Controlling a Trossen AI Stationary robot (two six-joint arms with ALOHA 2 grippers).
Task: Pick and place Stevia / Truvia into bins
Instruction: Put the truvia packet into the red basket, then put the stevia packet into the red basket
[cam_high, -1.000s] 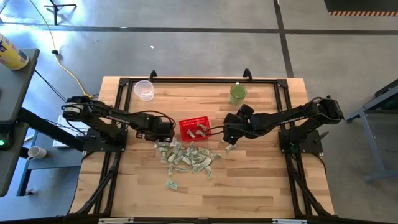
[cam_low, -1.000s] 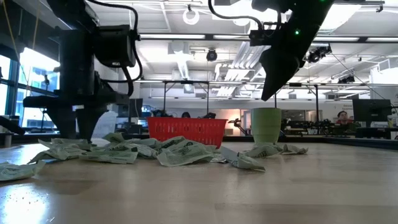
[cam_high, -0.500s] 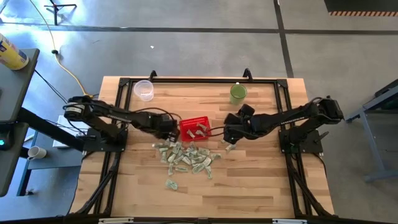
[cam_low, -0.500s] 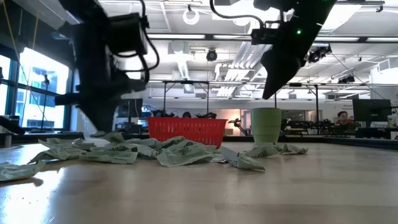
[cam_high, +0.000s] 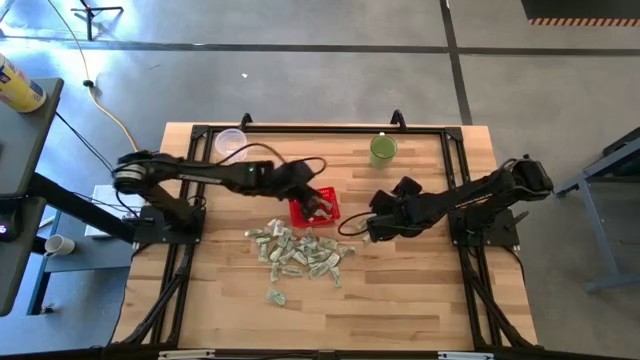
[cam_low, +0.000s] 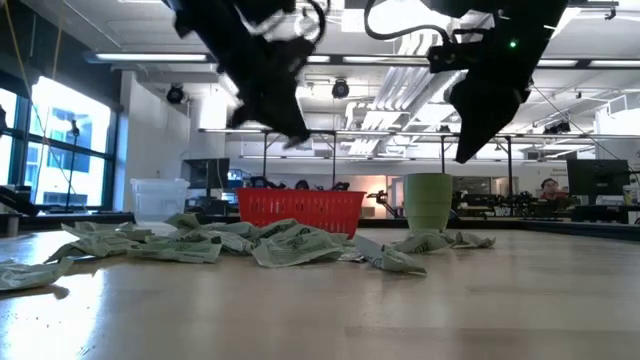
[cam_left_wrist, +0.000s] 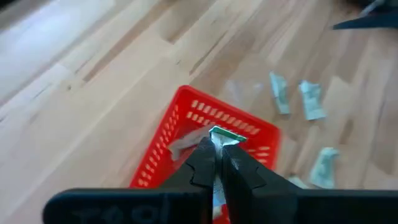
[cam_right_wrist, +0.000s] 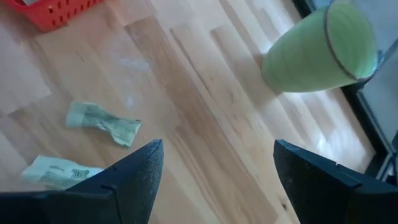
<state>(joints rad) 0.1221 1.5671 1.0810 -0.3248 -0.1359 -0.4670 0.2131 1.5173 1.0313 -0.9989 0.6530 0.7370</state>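
My left gripper (cam_left_wrist: 216, 148) hangs over the red mesh basket (cam_left_wrist: 186, 121), shut on one pale green and white sachet (cam_left_wrist: 226, 135); the high view shows it above the basket (cam_high: 328, 212). A pile of sachets (cam_high: 300, 250) lies flat on the wood nearer than the basket, also seen in the low view (cam_low: 200, 240). My right gripper (cam_right_wrist: 214, 165) is open, raised above the table to the right of the pile (cam_high: 372, 228). Two loose sachets (cam_right_wrist: 102, 121) lie on the wood below it. My left gripper pinches the sachet between its two fingertips, on the sachet's lower part (cam_left_wrist: 219, 142). Its green-edged end (cam_left_wrist: 229, 134) sticks out past the tips. The fingers slant down from the table's left. The sachet is lifted clear, above the basket's inside.
A green cup (cam_high: 383, 150) stands near the far edge right of centre, also in the right wrist view (cam_right_wrist: 320, 53). A clear plastic cup (cam_high: 231, 143) stands near the far edge on the left. One stray sachet (cam_high: 275, 296) lies toward the near edge. Black frame rails border the table.
My left gripper has risen from the table at the pile's left end and swung right over the red basket, carrying a sachet. My right gripper has drifted a little toward the table's near right.
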